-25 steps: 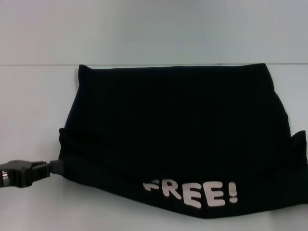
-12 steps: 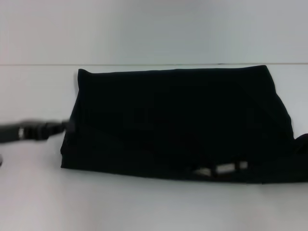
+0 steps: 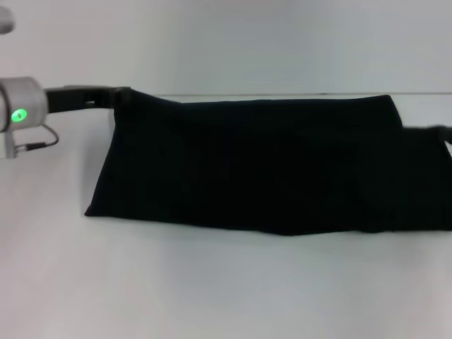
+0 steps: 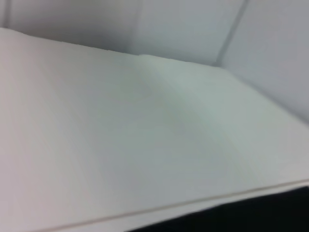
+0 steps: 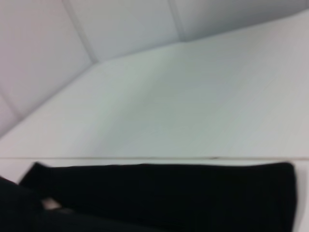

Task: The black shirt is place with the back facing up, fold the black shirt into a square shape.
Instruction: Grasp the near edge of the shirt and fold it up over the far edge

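My left gripper has risen from the near left side to the far left corner of the black shirt, clamped on the near edge it carried there. The white lettering seen earlier is gone; the shirt now lies folded as a wide black band across the white table, reaching the seam in it. At the right edge my right gripper meets the fabric; its grip I cannot tell.

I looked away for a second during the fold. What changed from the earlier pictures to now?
The left gripper carried the near-left edge of the black shirt from the near side to the far left corner. That fold hid the white "FREE!" print. The right gripper came to the far right edge. The shirt's far edge stayed put.
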You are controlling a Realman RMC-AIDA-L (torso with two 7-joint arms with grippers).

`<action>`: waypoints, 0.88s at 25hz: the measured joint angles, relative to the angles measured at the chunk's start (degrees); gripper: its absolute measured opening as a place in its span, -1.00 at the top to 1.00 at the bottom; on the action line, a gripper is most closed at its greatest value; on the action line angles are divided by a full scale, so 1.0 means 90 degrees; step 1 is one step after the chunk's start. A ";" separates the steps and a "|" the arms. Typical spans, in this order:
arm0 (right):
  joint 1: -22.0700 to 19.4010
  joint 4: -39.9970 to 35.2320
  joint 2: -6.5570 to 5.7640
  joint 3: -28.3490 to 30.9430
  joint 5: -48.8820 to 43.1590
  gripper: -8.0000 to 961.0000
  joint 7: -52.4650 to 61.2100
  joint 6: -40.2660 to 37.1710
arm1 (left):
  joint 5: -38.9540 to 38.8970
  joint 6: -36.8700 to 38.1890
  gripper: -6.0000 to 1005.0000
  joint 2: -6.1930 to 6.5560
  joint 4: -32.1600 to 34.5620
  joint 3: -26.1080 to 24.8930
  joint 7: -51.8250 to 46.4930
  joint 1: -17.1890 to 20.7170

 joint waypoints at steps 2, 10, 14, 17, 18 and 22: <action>0.0257 0.0198 0.0006 -0.0261 0.0000 0.99 0.0176 0.0648 | -0.0006 -0.0716 0.99 -0.0086 -0.0119 0.0215 0.0004 -0.0101; 0.1069 0.0664 0.0304 -0.0789 0.0028 0.99 0.0506 0.2508 | -0.0023 -0.1973 0.99 -0.0308 -0.0194 0.0613 0.0054 -0.0205; 0.1339 0.0677 0.0425 -0.0793 0.0042 0.99 0.0461 0.2931 | -0.0072 -0.2065 0.98 -0.0313 -0.0161 0.0615 0.0056 -0.0216; 0.1507 0.0679 0.0439 -0.0850 0.0046 0.98 0.0471 0.3221 | -0.0084 -0.2204 0.98 -0.0296 -0.0144 0.0618 0.0058 -0.0263; 0.1555 0.0680 0.0437 -0.0883 0.0047 0.98 0.0484 0.3308 | -0.0084 -0.2259 0.98 -0.0283 -0.0142 0.0618 0.0058 -0.0284; 0.1727 0.0682 0.0371 -0.0933 0.0047 0.98 0.0510 0.3485 | -0.0089 -0.2510 0.99 -0.0244 -0.0136 0.0618 0.0059 -0.0378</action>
